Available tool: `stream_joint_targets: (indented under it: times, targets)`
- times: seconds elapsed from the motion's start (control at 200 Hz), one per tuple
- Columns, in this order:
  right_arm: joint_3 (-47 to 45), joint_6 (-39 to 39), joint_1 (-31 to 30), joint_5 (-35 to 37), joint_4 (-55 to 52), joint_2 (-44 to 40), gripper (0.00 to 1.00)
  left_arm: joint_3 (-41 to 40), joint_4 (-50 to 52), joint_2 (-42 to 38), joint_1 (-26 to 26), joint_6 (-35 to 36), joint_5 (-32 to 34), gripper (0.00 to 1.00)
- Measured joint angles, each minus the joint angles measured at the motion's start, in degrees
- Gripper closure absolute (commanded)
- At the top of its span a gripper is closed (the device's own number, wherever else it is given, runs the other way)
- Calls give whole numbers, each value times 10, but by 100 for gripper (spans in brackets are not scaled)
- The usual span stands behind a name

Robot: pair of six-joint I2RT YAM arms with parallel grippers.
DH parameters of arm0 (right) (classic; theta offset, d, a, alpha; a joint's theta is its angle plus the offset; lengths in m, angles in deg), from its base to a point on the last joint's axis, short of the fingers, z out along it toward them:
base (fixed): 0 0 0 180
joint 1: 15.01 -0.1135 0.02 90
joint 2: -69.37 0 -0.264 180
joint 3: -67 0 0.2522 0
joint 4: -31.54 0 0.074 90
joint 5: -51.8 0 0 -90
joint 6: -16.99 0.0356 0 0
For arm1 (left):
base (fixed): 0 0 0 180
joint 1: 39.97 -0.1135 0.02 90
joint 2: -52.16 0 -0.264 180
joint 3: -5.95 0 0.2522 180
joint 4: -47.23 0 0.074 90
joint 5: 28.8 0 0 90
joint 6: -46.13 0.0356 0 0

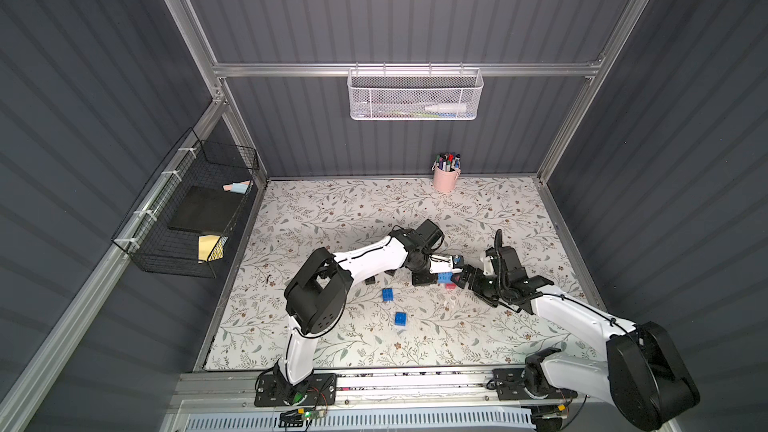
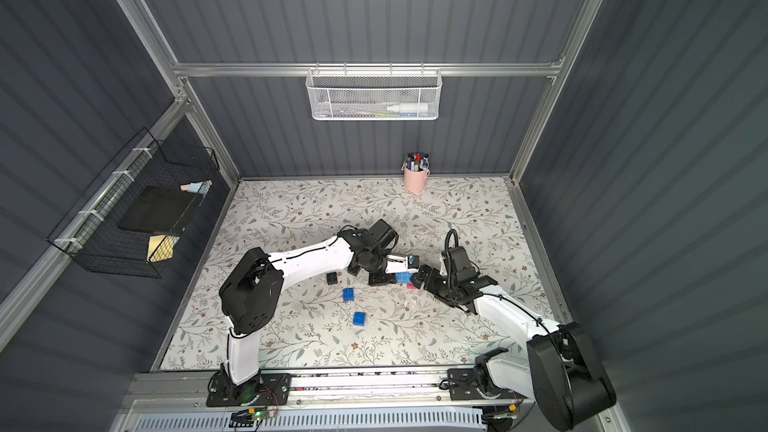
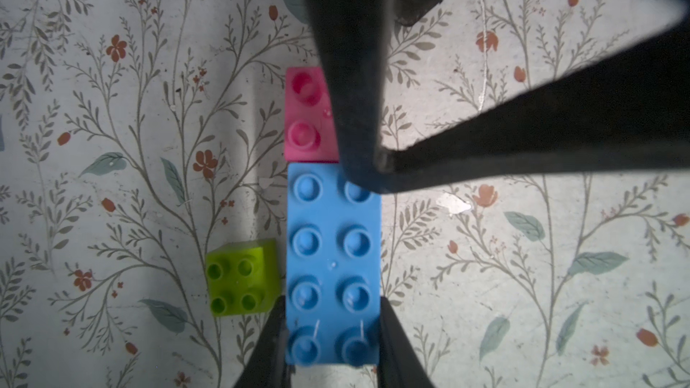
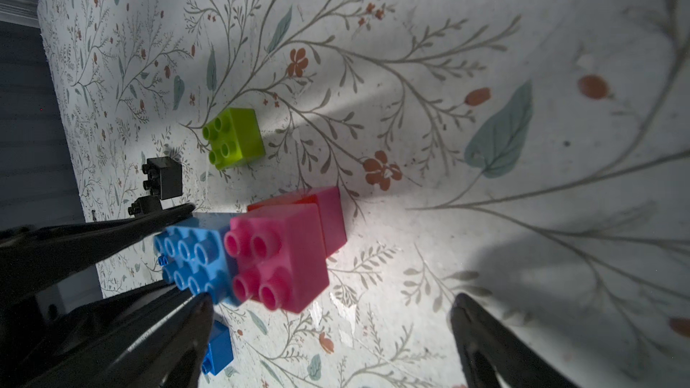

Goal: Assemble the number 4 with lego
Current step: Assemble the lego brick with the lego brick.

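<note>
Brick (image 3: 333, 255), light blue, gripped between left jaws; right jaws spread wide.

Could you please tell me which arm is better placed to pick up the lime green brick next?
Probably right. The right gripper is open and empty, with the lime green brick lying free ahead of it, while the left gripper is shut on the light blue brick.
</note>
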Motion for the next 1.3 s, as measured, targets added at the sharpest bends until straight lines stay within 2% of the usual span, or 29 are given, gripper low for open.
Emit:
stream_joint_targets:
  times: [0.625, 1.101, 1.301]
  targets:
    - [16, -2, 9, -16, 11, 55, 1, 13, 17, 7, -2, 2, 28, 100]
    - [28, -2, 9, -22, 1, 66, 1, 16, 23, 7, -2, 2, 34, 100]
    - [31, -2, 9, -21, -6, 66, 1, 17, 24, 7, -2, 2, 33, 87]
